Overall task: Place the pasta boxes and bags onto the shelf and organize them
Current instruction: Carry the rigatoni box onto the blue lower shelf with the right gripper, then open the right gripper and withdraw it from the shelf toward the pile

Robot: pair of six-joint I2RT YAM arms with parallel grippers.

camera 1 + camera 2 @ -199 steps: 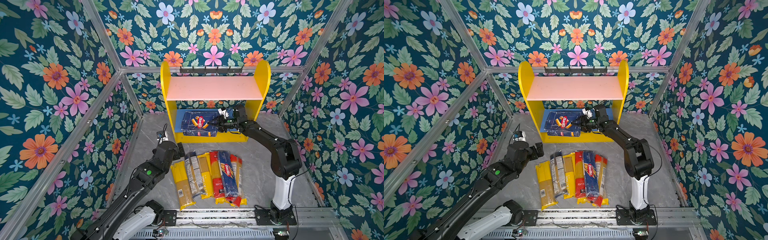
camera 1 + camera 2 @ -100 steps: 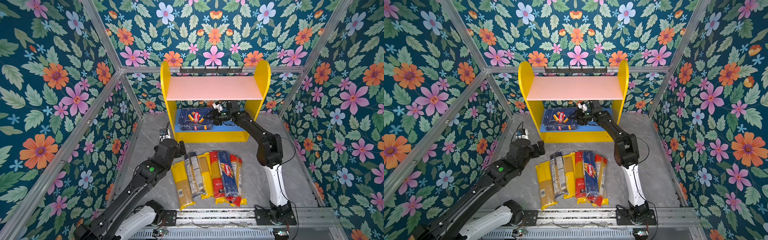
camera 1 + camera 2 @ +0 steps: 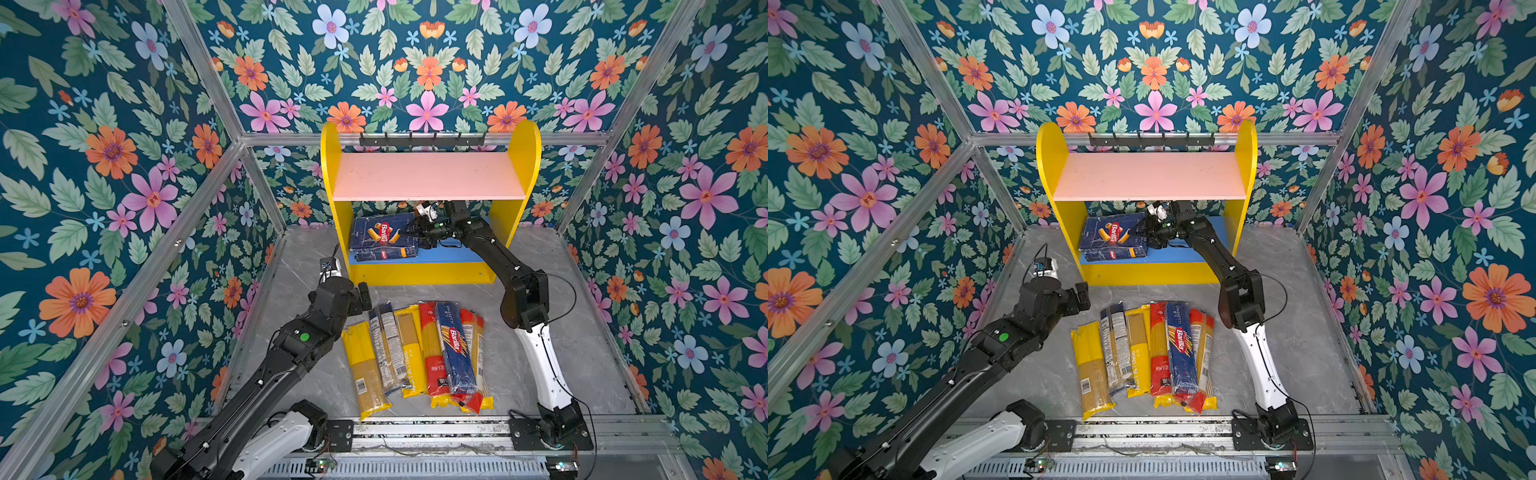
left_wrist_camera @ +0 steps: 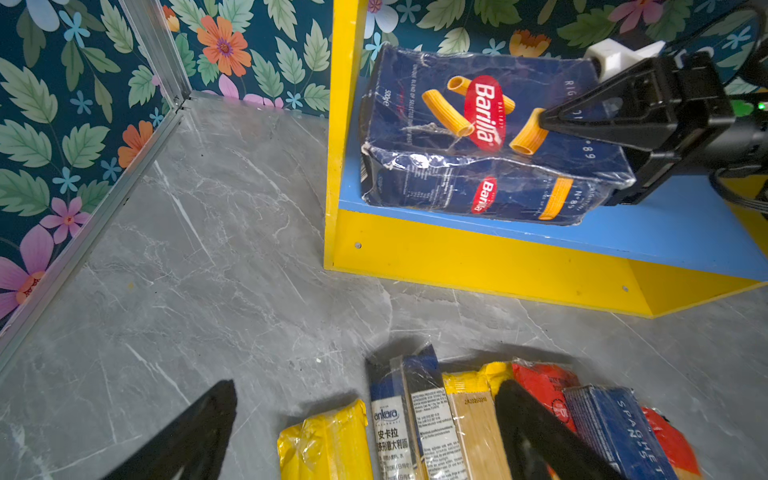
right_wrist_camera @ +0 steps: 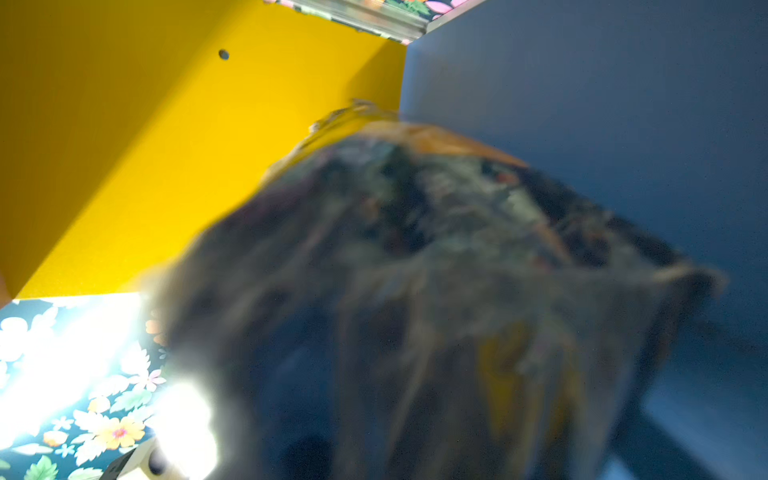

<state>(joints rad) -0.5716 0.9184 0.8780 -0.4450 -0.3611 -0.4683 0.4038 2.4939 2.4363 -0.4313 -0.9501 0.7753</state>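
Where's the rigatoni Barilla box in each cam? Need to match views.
Top view: rigatoni box on the blue lower board, at its left end.
Top view: same place.
Left wrist: on the blue board, beside the yellow side panel.
Right wrist: blurred dark mass close up, probably it.
Shared landmark: the yellow side panel.

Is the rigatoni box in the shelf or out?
In. The rigatoni box lies broad face up on the blue lower board, beside the yellow side panel.
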